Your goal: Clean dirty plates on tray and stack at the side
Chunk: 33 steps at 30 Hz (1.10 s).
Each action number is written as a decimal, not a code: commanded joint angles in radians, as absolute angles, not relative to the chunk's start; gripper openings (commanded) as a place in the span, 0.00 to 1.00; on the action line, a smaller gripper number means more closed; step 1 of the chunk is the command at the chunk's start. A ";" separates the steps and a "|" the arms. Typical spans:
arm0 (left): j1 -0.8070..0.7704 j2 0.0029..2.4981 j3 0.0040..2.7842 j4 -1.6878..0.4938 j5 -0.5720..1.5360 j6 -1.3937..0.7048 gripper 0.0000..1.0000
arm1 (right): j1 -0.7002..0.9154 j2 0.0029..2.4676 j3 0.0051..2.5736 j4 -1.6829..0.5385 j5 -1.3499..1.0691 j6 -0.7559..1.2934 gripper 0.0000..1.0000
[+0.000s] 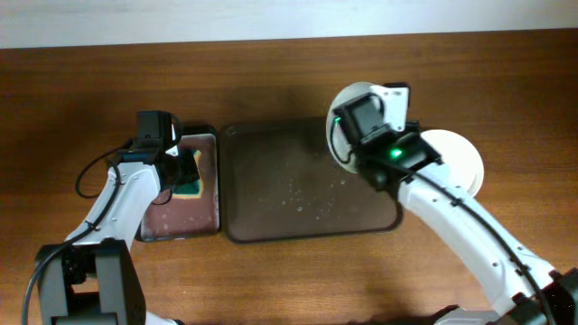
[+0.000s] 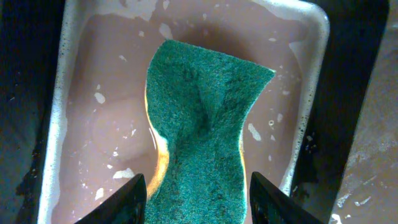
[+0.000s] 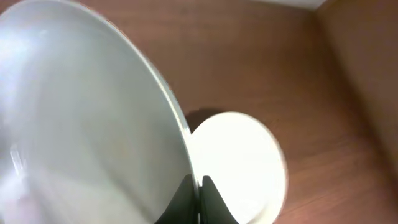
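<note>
Dark brown and rectangular, the large tray with rounded corners and a raised rim lies at the centre of my overhead view on the wooden table, its floor speckled with pale droplets.

At the tray's upper right corner the right gripper holds a pale round shallow plate. Its two dark fingers are closed tight on the plate's rim, with almost no gap showing between them. The plate is tipped steeply on edge and fills the left half of the right wrist frame. I see no red smears on the face turned to the camera.

A second round plate, white, lies flat on the wood just right of the tray. It sits at centre right in the overhead frame, partly covered by the white right arm, and at lower centre in the wrist frame, behind the held plate's rim.

Left of the big tray, and just beside it, sits the smaller black-rimmed sponge tray, which holds a shallow pinkish liquid flecked with white foam. Over it, the left gripper has its fingers partly closed on either side of a green scouring sponge with a yellow underside. The sponge is buckled and creased down its middle between them. Its far end points to the upper part of the left wrist frame, and I cannot tell whether that end touches the liquid.
</note>
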<state>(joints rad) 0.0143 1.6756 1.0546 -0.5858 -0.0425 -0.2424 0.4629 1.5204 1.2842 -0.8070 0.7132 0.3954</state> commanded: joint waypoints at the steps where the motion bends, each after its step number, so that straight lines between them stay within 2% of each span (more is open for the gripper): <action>1: 0.016 1.673 1.047 -0.588 -0.049 -0.237 0.51 | 0.339 1.459 1.290 -0.839 0.405 0.429 0.04; 8: 0.016 1.673 1.047 -0.599 -0.050 -0.237 0.52 | -0.115 1.448 1.290 -0.905 -0.098 0.442 0.04; 15: 0.016 1.673 1.047 -0.606 -0.050 -0.237 0.52 | -0.419 1.492 1.235 -0.995 -0.067 0.420 0.04; 18: 0.016 1.673 1.047 -0.606 -0.050 -0.237 0.51 | -0.476 1.553 1.213 -0.987 -0.066 0.395 0.04; 25: 0.016 1.673 1.047 -0.607 -0.049 -0.237 0.52 | -0.478 1.650 1.213 -0.950 -0.067 0.371 0.06; 27: 0.016 1.673 1.047 -0.607 -0.050 -0.237 0.54 | -0.478 1.650 1.213 -0.946 -0.110 0.371 0.55; 28: 0.016 1.673 1.048 -0.606 -0.049 -0.237 0.60 | -0.478 1.650 1.213 -0.947 -0.159 0.369 0.62; 30: 0.016 1.673 1.052 -0.599 -0.049 -0.209 0.66 | -0.463 1.650 1.214 -0.945 -0.318 0.271 0.66; 33: 0.015 1.673 1.137 -0.675 -0.041 -0.159 0.70 | -0.373 1.650 1.226 -0.952 -0.361 0.172 0.76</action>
<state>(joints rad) 0.0143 1.6756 1.0607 -0.6258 -0.0422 -0.2138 -0.4496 1.6489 1.2186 -0.9463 -0.2691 0.2790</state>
